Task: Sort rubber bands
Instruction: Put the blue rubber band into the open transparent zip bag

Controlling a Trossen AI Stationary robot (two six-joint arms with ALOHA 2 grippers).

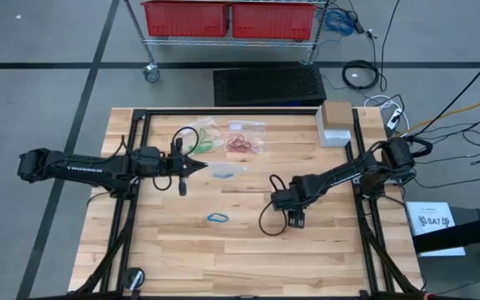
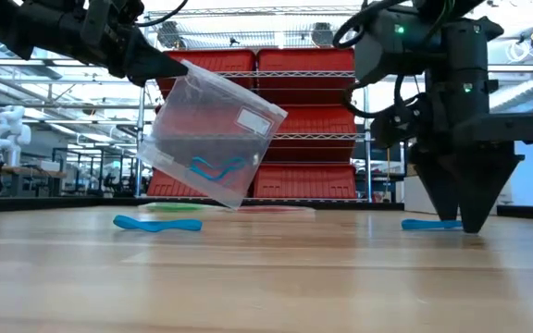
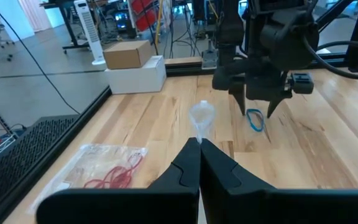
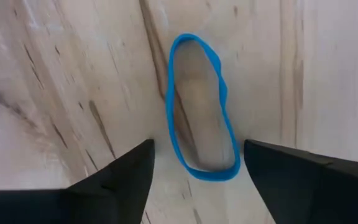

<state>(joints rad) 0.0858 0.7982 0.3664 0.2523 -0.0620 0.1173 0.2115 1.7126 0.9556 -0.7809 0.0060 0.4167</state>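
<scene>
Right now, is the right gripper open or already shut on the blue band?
Open. The right gripper has its fingers spread on either side of the blue rubber band, which lies flat on the table, ungripped.

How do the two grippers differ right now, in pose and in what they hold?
The left gripper is shut on the clear bag and holds it lifted above the table; the right gripper is open and holds nothing. The left gripper reaches sideways; the right gripper points down, fingers either side of a blue band lying on the wood. Both have dark fingers.
</scene>
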